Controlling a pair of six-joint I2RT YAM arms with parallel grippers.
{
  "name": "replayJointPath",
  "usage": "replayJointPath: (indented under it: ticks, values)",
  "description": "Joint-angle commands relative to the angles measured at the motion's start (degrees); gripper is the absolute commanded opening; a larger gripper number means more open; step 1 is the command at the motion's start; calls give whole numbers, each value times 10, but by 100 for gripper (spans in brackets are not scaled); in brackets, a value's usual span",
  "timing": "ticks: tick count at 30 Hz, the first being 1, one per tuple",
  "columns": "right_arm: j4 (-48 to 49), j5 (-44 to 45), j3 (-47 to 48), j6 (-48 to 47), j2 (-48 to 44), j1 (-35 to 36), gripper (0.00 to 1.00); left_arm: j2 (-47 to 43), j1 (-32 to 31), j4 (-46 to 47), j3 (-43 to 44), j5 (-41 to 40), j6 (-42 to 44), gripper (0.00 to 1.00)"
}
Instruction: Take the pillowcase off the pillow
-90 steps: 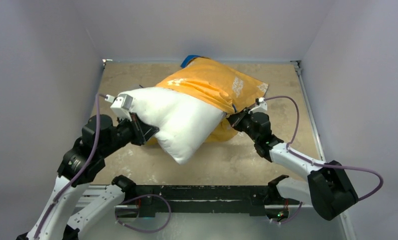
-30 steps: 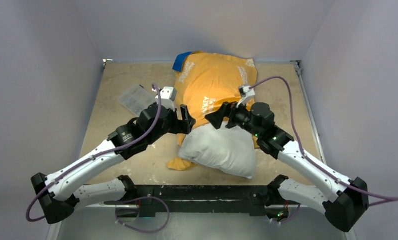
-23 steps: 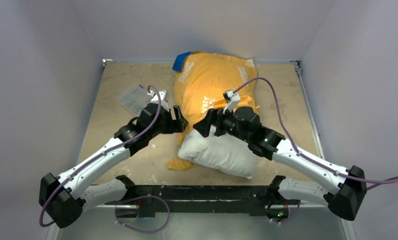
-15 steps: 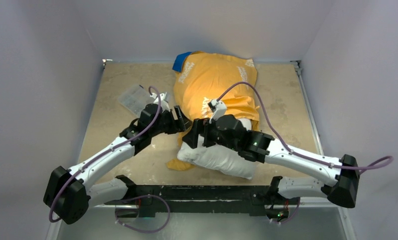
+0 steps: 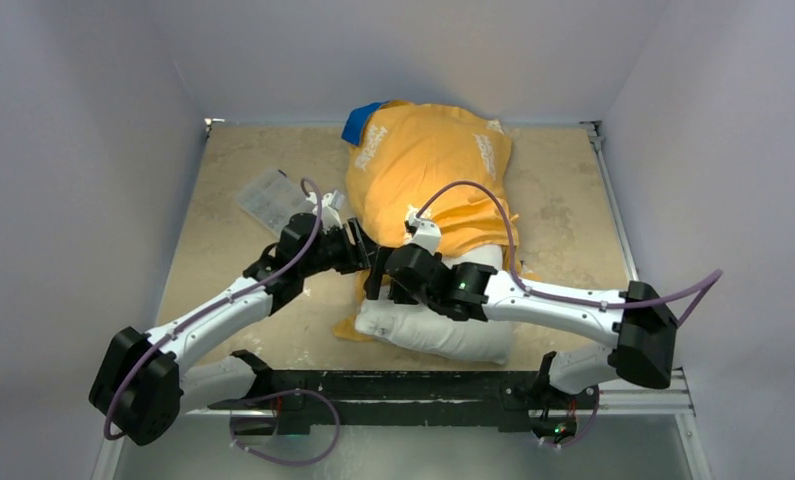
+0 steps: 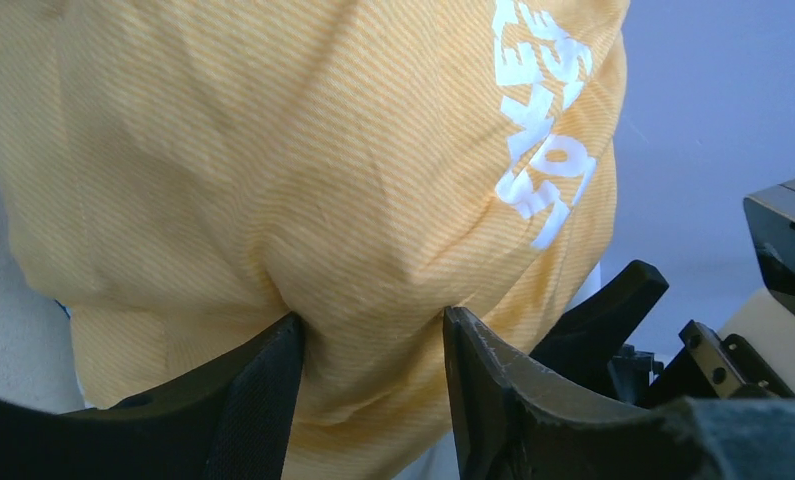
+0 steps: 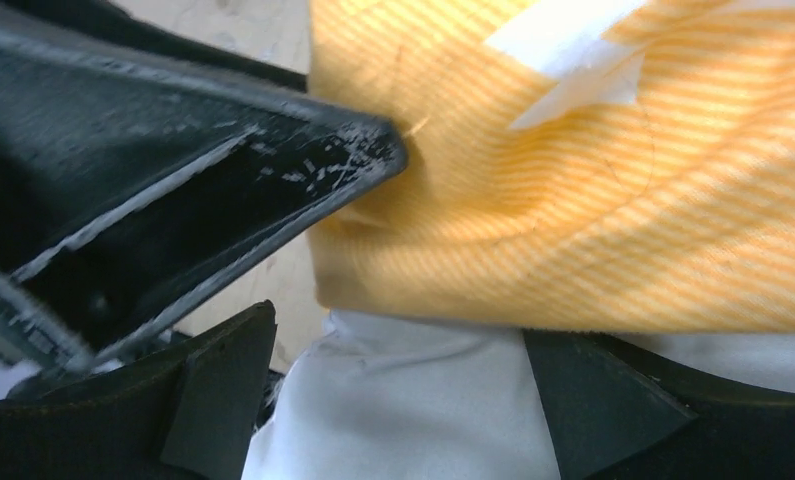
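The left gripper point(image 6: 373, 325) sits at the pillow's point(image 5: 433, 325) left flank, where the cloth edge crosses it. Its jaws stand partly apart, closing on a hump of the pillowcase point(image 5: 428, 165), both fingers dented into the cloth. That hump looks plump, so the bite probably includes stuffing. A good grip would take only the thin fabric, so the cover can slide instead of dragging the cushion along.

The right gripper point(image 7: 398, 330) hangs over the pillow's bare near end, just beside the cloth edge. Its jaws are spread wide and straddle white cushion without squeezing it. It should press down or close on white only and stay off the orange hem. The left arm should then draw the cover toward the pillow's far end, low and steady, since a jerk could slip the fold free.

The pillowcase is orange-yellow with fine stripes and white block lettering. It is stretched smooth over the pillow's far part, with a blue corner point(image 5: 358, 122) showing at the pillow's far-left end. A loose orange flap point(image 5: 348, 325) peeks out at the pillow's near-left corner. The uncovered near end of the pillow is white, soft and wrinkled.
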Motion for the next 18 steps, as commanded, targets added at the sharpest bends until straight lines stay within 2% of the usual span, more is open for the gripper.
replayJointPath:
  ticks: [1,7,12,15,17,18]
  values:
    - [-174,73,-4,85,70,3,97,9,2,56,-10,29,-11,49]
    - [-179,93,6,89,108,2,89,25,3,68,-18,42,-9,29]
    - [-162,92,8,58,110,3,84,37,2,61,-15,34,3,0]
    - [-169,96,10,45,118,2,73,45,2,56,-9,21,10,0]
    - [-174,97,10,39,120,3,62,50,2,49,0,6,21,0]
    - [-175,97,10,37,119,2,54,53,2,41,7,-3,27,0]
